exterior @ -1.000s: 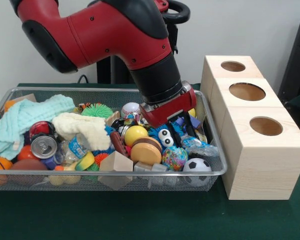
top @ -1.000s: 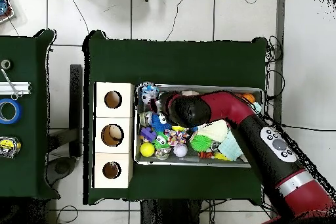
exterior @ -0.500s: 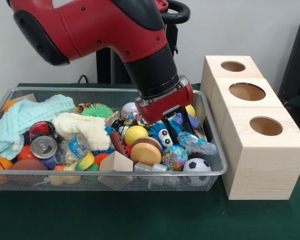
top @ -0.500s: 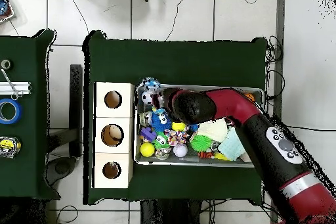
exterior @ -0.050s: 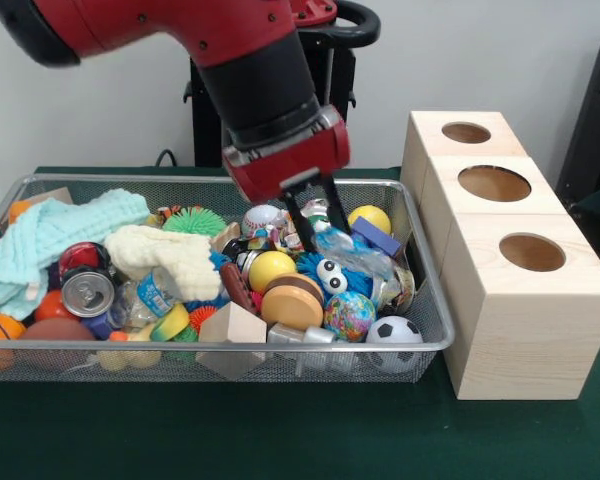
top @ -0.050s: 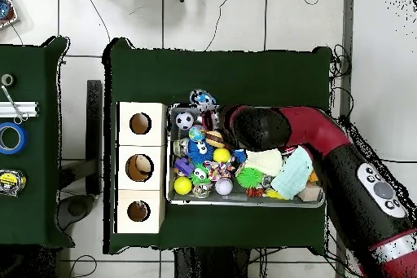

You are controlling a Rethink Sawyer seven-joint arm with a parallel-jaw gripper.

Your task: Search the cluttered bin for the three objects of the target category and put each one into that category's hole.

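My gripper hangs over the right half of the wire bin, shut on a crumpled clear plastic bottle with a blue label. The bottle trails down to the right, its lower end above the toys. In the overhead view the bottle shows just past the bin's edge, off the end of the arm. Three wooden boxes with round holes stand in a row right of the bin. A soda can and another small plastic bottle lie at the bin's left.
The bin is packed with a yellow ball, a football, a globe ball, a wooden block, a teal cloth and a cream cloth. In the overhead view tape rolls lie on a side table.
The gripper has risen out of the clutter and shifted left in the front view, pulling the crumpled plastic bottle up with it. The arm has swung back.
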